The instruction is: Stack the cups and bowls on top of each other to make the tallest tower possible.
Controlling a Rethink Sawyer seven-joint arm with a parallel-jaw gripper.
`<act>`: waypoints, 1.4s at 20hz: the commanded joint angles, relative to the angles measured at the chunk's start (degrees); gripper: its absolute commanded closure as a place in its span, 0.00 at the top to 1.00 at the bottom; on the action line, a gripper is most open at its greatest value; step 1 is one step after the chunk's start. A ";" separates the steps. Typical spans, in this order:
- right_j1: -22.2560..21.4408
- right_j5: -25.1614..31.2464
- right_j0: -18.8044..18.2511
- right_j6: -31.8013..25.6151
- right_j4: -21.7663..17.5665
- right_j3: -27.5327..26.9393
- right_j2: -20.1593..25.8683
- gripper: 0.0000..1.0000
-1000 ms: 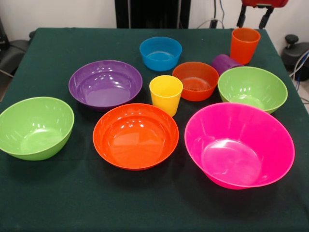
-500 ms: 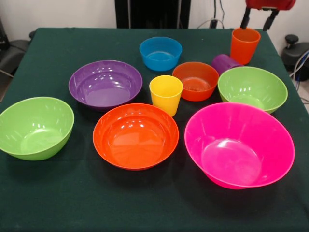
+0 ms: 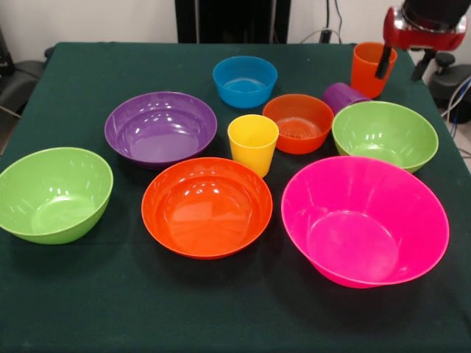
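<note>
Gripper (image 3: pixel 402 64): red housing, two dark fingers spread wide, holding nothing, beside the upright orange cup (image 3: pixel 372 68), one finger overlapping its rim. Arm cut off by the top edge. Purple cup (image 3: pixel 343 95) lies tipped, partly hidden behind the right green bowl (image 3: pixel 385 134). Small orange bowl (image 3: pixel 298 123), blue bowl (image 3: pixel 245 81) and smooth tapered yellow cup (image 3: pixel 253 143) stand near. Glossy round pink bowl (image 3: pixel 364 220), large orange bowl (image 3: pixel 207 207), purple bowl (image 3: pixel 160 127) and left green bowl (image 3: pixel 54 193) sit unstacked on the dark green cloth (image 3: pixel 88 309).
</note>
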 commanded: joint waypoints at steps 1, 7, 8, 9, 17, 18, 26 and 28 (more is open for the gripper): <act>8.22 4.92 -0.34 6.11 -0.05 -10.66 2.89 1.00; 11.38 6.72 -0.22 6.14 0.29 -15.87 2.83 1.00; 11.91 6.92 -0.26 6.11 0.39 -16.60 2.92 1.00; 12.28 6.85 -0.31 6.04 0.44 -16.99 3.02 1.00; 11.98 4.90 0.21 6.67 1.52 -15.43 3.69 1.00; 11.90 4.68 0.31 6.81 1.89 -15.18 3.99 1.00; 9.51 4.48 0.10 6.58 3.49 -12.12 4.81 1.00; 8.01 5.45 0.21 6.77 3.91 -11.09 4.73 1.00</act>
